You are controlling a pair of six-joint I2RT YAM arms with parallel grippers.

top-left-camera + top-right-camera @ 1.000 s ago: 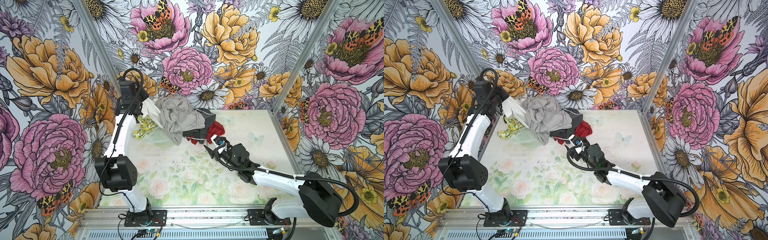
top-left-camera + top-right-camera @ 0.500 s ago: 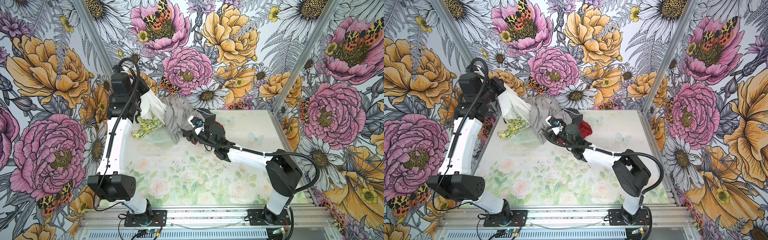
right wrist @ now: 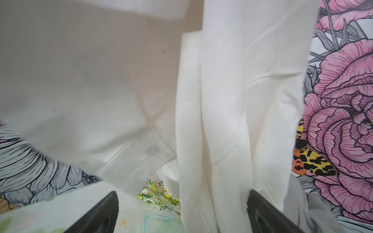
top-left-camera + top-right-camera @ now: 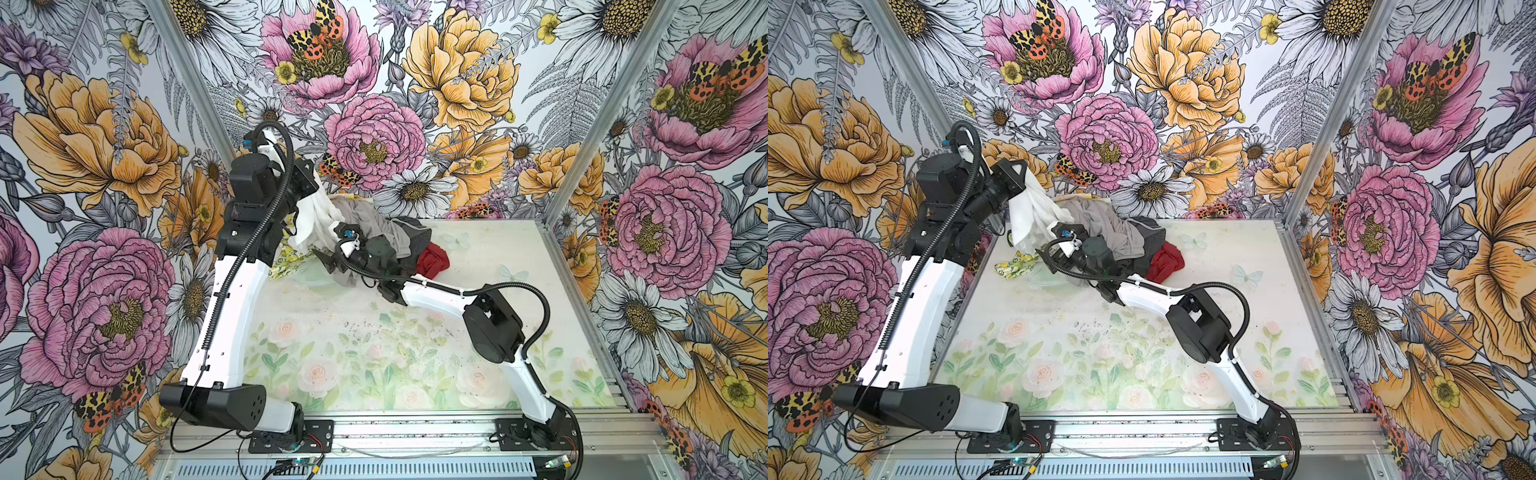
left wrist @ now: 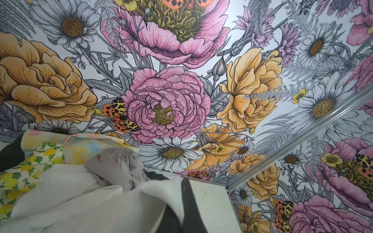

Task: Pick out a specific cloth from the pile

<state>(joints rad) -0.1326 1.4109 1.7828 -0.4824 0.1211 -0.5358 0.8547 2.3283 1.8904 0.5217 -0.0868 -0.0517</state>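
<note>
White shirt (image 4: 316, 220) hangs pinched tight in the left gripper (image 4: 311, 186), up beside the pile (image 4: 374, 224) at the back. The right gripper (image 3: 181, 199) is wide open, a shirt fold between its jaws.

Bright, even light, faint shadows — close white folds blurred, edges warped

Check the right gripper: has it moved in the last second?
Yes. In a top view the right gripper went from in front of the red cloth leftward, to the hanging white shirt, jaws open.
</note>
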